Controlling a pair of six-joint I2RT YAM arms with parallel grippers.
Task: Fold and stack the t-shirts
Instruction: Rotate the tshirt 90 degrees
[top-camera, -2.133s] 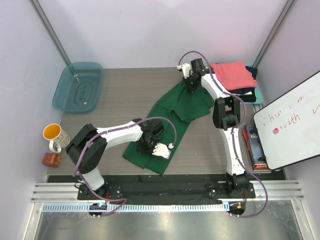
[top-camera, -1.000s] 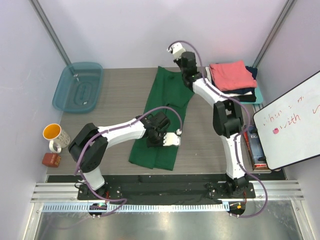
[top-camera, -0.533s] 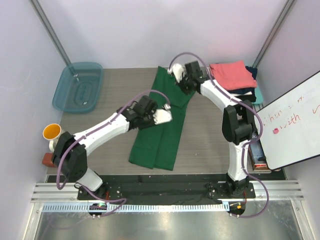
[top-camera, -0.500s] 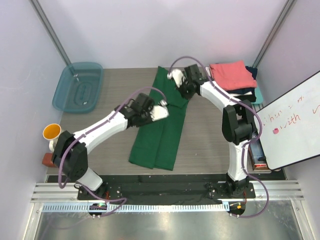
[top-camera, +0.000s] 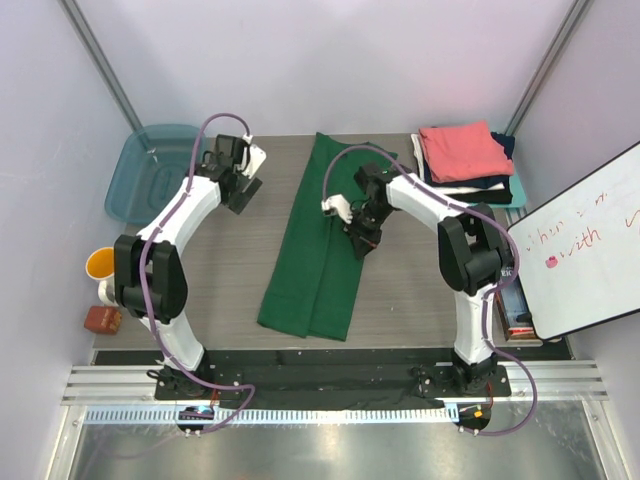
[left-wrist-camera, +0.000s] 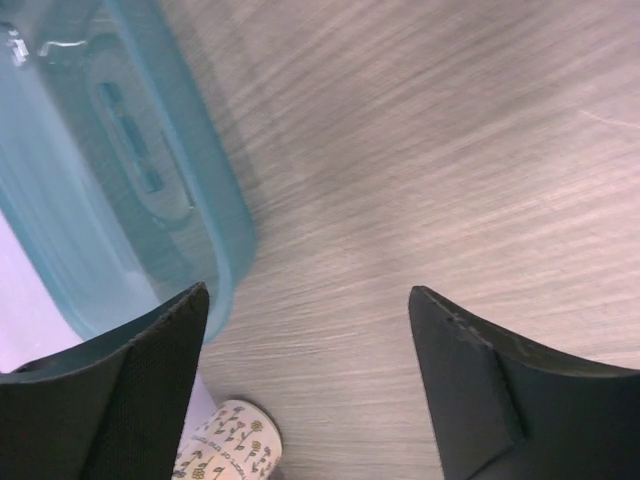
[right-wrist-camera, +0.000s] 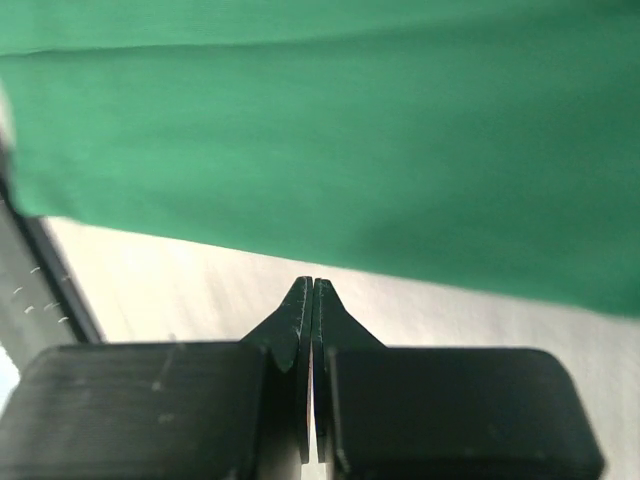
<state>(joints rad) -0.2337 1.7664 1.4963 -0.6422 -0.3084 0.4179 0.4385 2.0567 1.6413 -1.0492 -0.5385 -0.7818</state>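
The dark green t-shirt (top-camera: 322, 245) lies flat on the table as a long strip folded lengthwise, running from the far middle to the near middle. My left gripper (top-camera: 241, 190) is well left of it, beside the teal tub, open and empty; in its wrist view (left-wrist-camera: 305, 300) mostly bare table shows between the fingers. My right gripper (top-camera: 362, 240) hovers at the strip's right edge, shut on nothing; its wrist view (right-wrist-camera: 312, 285) shows the green cloth (right-wrist-camera: 350, 130) just beyond the tips. Folded t-shirts (top-camera: 460, 150) are stacked at the far right, coral-pink on top.
A translucent teal tub (top-camera: 158, 175) (left-wrist-camera: 90, 190) stands at the far left. A flowered mug (top-camera: 105, 265) (left-wrist-camera: 230, 450) and a small brown object (top-camera: 102, 318) sit at the left edge. A whiteboard (top-camera: 580, 240) leans at the right over a box (top-camera: 505, 285).
My left gripper let go of the green shirt, opened and swung left to the tub. My right gripper came off the shirt's far end and moved nearer, to the strip's right edge.
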